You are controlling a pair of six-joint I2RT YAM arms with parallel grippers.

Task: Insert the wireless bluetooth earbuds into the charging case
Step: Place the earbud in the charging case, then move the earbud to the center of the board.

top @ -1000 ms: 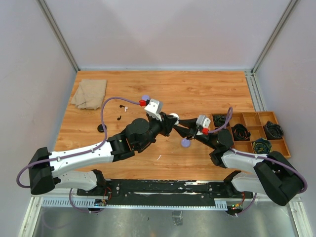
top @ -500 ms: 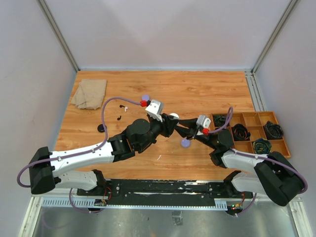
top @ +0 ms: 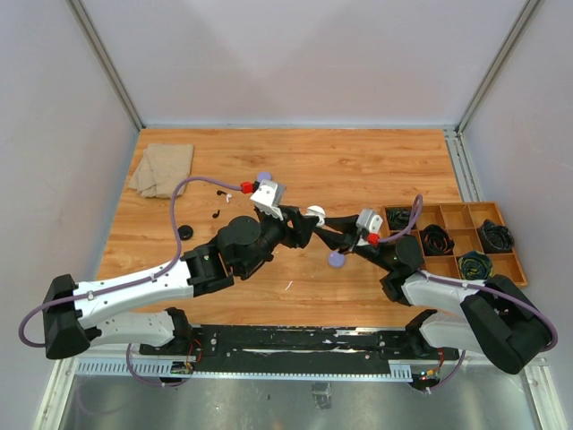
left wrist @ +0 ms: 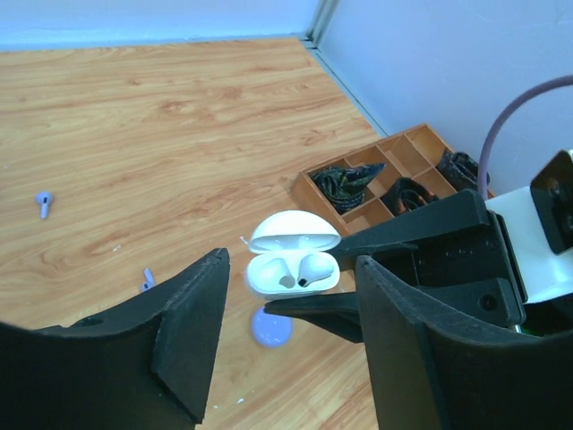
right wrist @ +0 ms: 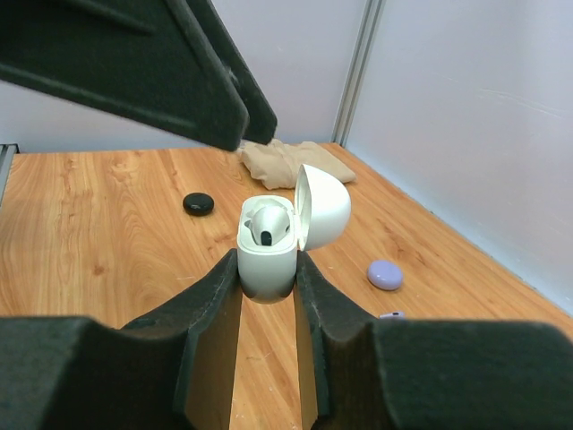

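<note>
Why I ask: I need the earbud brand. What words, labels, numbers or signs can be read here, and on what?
None can be read in any view.
White charging case: plain, no logo showing.
Wooden tray: no label showing.

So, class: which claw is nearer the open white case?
Right. The right claw is shut on the case at its base; the left claw is open close by, its fingers clear of it.
</note>
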